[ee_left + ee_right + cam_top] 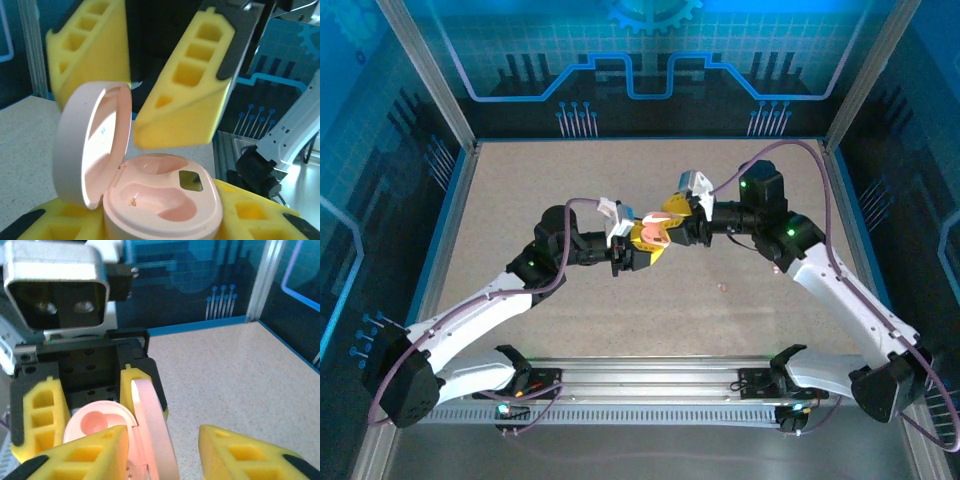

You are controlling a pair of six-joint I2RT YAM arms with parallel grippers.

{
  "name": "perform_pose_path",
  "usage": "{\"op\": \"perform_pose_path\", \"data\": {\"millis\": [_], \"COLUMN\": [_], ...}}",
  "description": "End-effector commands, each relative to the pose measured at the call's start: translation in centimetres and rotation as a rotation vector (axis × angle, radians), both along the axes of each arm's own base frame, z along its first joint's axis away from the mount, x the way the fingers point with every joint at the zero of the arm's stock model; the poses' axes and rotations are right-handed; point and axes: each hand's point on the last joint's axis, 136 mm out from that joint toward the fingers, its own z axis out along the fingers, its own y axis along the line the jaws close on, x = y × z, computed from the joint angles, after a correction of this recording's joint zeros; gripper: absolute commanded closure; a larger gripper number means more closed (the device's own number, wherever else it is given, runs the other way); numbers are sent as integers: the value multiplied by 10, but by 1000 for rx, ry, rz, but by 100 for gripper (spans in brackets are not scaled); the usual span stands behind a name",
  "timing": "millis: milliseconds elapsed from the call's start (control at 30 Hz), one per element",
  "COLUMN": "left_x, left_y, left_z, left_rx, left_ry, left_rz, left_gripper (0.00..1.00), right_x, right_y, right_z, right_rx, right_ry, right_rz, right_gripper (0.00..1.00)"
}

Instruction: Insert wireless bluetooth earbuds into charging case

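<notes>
Starting on the left: the left arm is reaching in over the middle of the table (520, 200), and the left gripper (638, 252) is clamping the pink case (165, 200). In the left wrist view its yellow foam fingers (250, 220) are hugging the case base from both sides. The lid (82, 145) is standing up open on its hinge, on the left side of the base in that view. Both wells inside are showing their pink bottoms, with a tiny gold speck in the nearer one and a dark little window beside the far one.

Moving right, the right gripper (162, 432) is facing the left one, nose to nose. Its fingers (240, 455) are sitting apart and not gripping anything. In the right wrist view the lid is showing edge-on in the gap between them, just beside the left-hand finger. I can't tell if it's actually touching that finger.

Further right, a tiny pinkish earbud (724, 286) is lying on the table on the near side of the right arm, well apart from the case and both grippers.
</notes>
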Motion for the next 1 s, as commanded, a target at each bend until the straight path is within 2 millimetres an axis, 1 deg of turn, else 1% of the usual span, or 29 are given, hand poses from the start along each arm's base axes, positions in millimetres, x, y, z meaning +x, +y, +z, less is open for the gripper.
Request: {"op": "perform_pose_path", "data": {"millis": [0, 67, 133, 200, 267, 300, 367, 467, 500, 533, 567, 633, 700, 767, 800, 867, 967], "left_x": [3, 6, 9, 10, 9, 9, 8, 7, 7, 6, 6, 6, 6, 6, 6, 6, 4], "left_y": [4, 7, 10, 12, 13, 14, 15, 17, 18, 17, 17, 17, 17, 16, 16, 17, 18], "left_z": [8, 7, 7, 7, 7, 6, 7, 8, 8, 8, 8, 7, 7, 8, 8, 8, 9], "left_rx": [-34, -46, -62, -77, -84, -83, -88, -94, -95, -95, -93, -92, -94, -95, -96, -95, -91], "left_ry": [-47, -46, -46, -46, -48, -45, -48, -50, -49, -49, -47, -46, -44, -43, -43, -40, -43], "left_rz": [51, 77, 104, 123, 125, 126, 129, 140, 140, 138, 137, 134, 132, 131, 130, 131, 132], "left_gripper": [61, 62, 62, 62, 62, 62, 62, 62, 62, 62, 62, 62, 62, 62, 62, 62, 62], "right_x": [11, 31, 45, 51, 50, 46, 35, 16, 12, 3, -2, -11, -15, -16, -12, -4, 10], "right_y": [-30, -65, -104, -140, -180, -188, -196, -191, -189, -188, -186, -184, -180, -188, -194, -212, -239], "right_z": [43, 48, 34, 5, -45, -67, -121, -183, -196, -218, -234, -258, -277, -288, -291, -293, -286], "right_rx": [91, 130, 138, 134, 130, 136, 135, 80, 67, 36, 2, -74, -156, -232, -244, -252, -224], "right_ry": [52, 166, 300, 465, 692, 794, 1008, 1215, 1255, 1310, 1341, 1388, 1418, 1409, 1381, 1335, 1294], "right_rz": [-222, -464, -687, -873, -1083, -1133, -1177, -1197, -1200, -1205, -1204, -1201, -1174, -1227, -1253, -1326, -1400], "right_gripper": [49, 40, 40, 40, 44, 45, 50, 53, 53, 53, 53, 51, 48, 46, 46, 46, 45]}}
